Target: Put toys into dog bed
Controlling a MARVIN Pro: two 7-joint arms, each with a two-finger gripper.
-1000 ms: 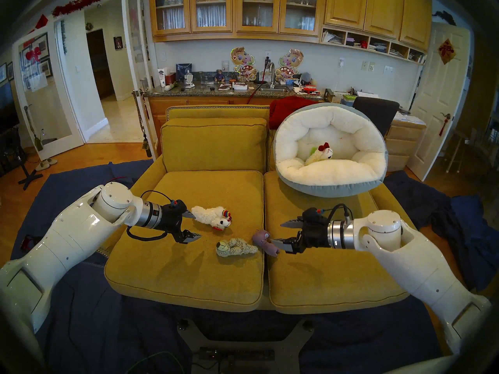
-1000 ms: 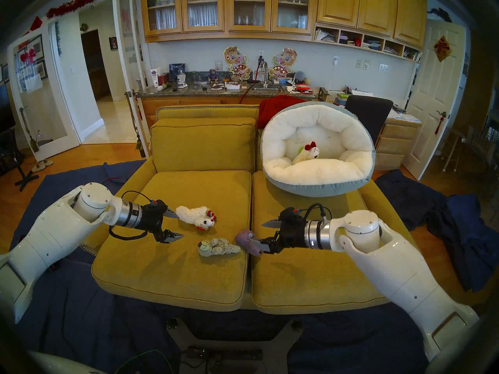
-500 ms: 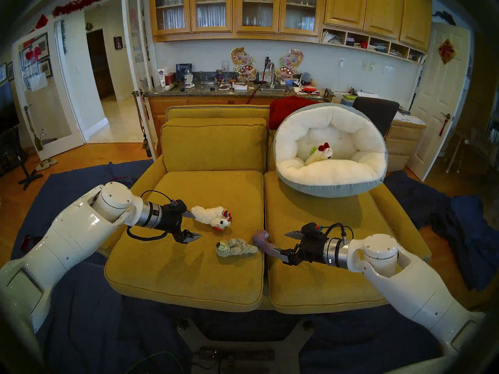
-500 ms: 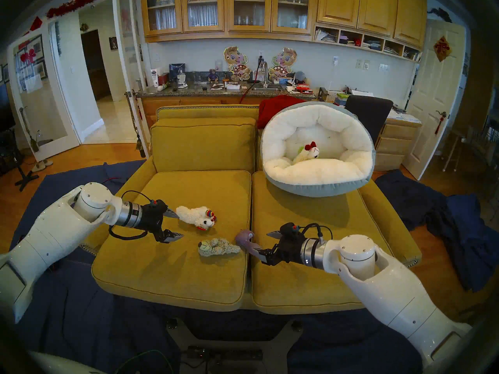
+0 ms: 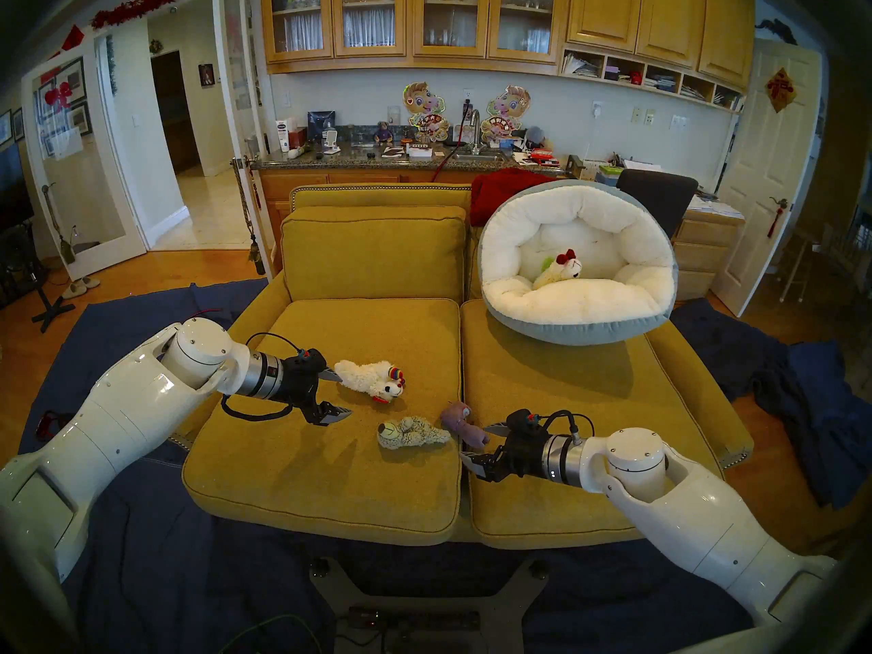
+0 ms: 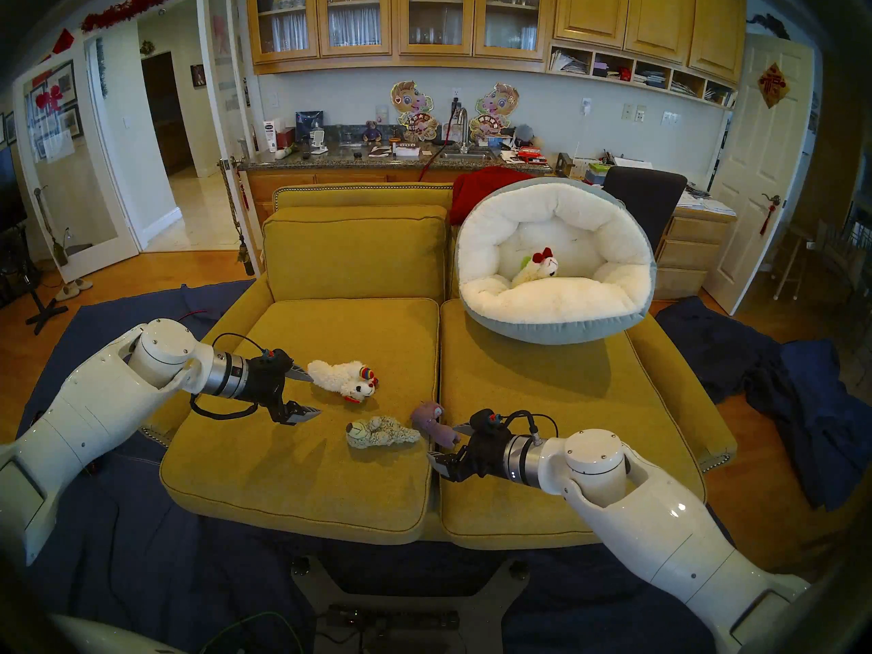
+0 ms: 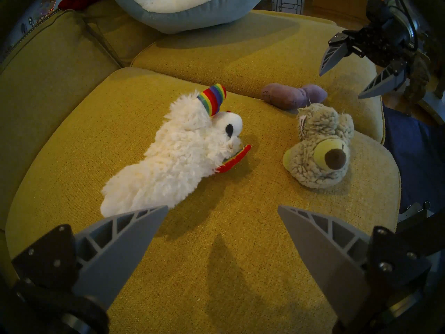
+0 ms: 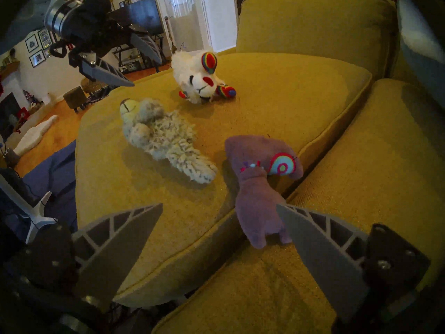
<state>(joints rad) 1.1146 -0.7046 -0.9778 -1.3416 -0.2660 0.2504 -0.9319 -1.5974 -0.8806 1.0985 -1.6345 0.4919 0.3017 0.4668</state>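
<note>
The right gripper (image 5: 477, 444), fingers spread, is straddling the small purple plush animal (image 5: 461, 423) for pickup; the left gripper (image 5: 338, 394) is waiting, likewise spread.

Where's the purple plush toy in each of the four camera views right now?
Head stereo left: purple plush toy lower centre, on the seat-cushion seam.
Head stereo right: lower centre, same seam.
Left wrist: upper right, behind the shaggy beige toy.
Right wrist: lower centre-right, by the right finger.
Shared landmark: the shaggy beige toy beside it.
</note>
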